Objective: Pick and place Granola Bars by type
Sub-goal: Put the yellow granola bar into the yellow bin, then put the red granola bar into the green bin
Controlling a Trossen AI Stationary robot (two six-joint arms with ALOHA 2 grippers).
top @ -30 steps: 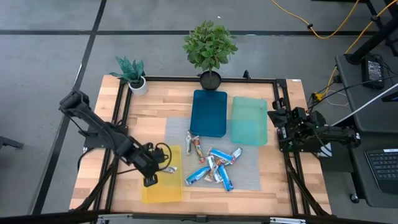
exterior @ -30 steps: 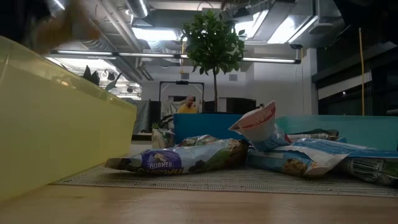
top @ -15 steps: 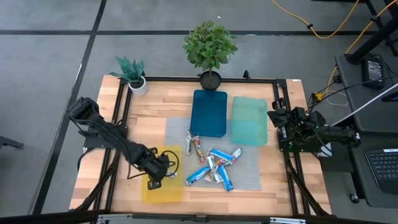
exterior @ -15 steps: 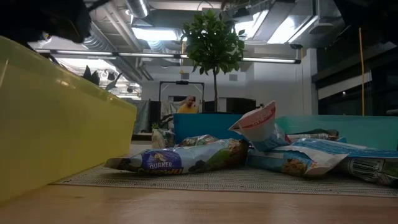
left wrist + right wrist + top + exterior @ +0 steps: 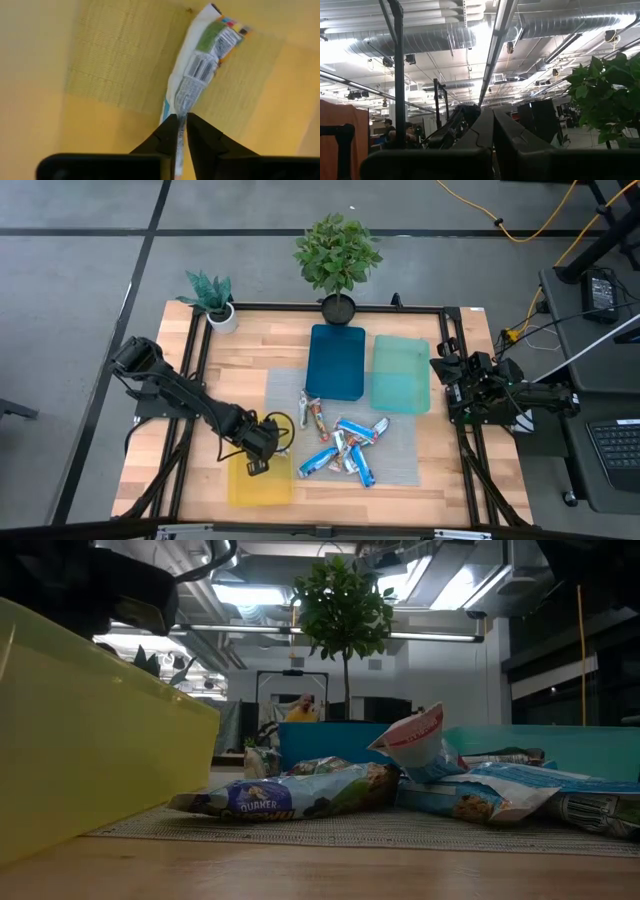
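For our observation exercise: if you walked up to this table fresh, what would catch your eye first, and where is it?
First the heap of granola bars on the grey mat at the table's middle, blue wrappers brightest. Then the left gripper over the yellow tray at the front left, pinching the end of a white-wrapped bar. Behind the heap lie a dark blue tray and a teal tray.

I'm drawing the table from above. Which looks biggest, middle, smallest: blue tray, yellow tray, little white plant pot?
1. Blue tray: looks biggest.
2. Yellow tray: a bit smaller, unsure, the arm hides part.
3. Little white plant pot: clearly smallest.
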